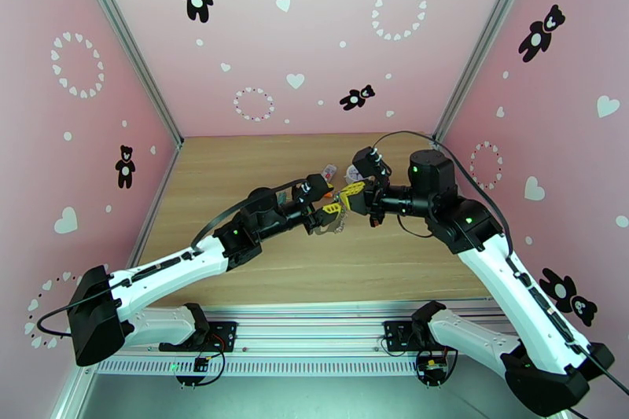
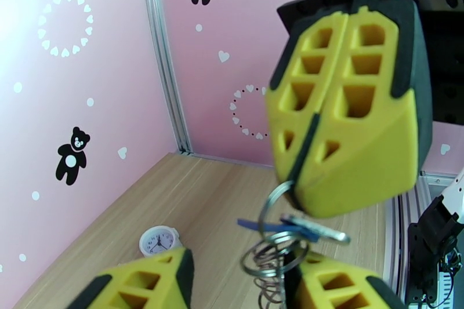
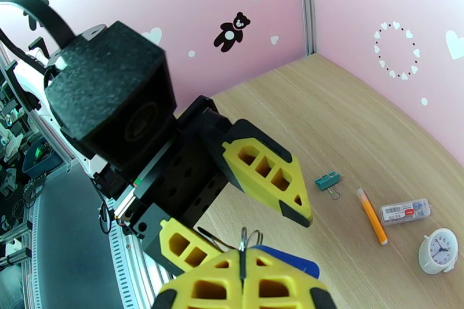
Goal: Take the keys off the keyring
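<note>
Overhead, find keyring [image 1: 340,221] dangling off surface [image 1: 236,169] between left gripper [image 1: 330,205] and right gripper [image 1: 346,197] | left wrist: read stiff steel coils, light, slick, swing-prone; see right jaws pinched shut on keyring's upper loop, left jaws partly open astride coils | right wrist: judge blue key [image 3: 293,259] flat plastic head the best hold

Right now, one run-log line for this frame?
left gripper: open, astride keyring | right gripper: shut on keyring, aloft | blue key: on keyring | removal: not done

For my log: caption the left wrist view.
Right gripper, jaws shut on the keyring, dangles blue key by open left gripper.
</note>
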Available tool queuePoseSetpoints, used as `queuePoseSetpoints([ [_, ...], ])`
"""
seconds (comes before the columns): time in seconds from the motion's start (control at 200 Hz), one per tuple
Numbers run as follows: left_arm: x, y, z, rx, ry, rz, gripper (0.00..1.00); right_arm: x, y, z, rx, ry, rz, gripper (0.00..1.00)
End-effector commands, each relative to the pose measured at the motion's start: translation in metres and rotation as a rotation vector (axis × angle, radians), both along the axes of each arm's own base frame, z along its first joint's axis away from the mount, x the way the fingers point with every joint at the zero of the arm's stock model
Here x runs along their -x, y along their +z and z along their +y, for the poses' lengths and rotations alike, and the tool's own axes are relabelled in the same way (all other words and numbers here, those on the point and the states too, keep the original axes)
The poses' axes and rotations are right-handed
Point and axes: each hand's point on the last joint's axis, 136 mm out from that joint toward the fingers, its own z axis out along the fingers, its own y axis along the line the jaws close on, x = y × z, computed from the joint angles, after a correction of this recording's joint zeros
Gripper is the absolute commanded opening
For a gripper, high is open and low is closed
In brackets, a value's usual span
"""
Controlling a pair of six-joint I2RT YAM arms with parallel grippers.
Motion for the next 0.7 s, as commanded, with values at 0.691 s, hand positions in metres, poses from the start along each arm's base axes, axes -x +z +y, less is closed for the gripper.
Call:
queuePoseSetpoints([
  [0.691,-0.0045,0.0040,0.0070,0.038,0.062,0.007,0.25,-0.0058,0.0076,-0.0039,-0.010,-0.043,-0.028,0.00],
])
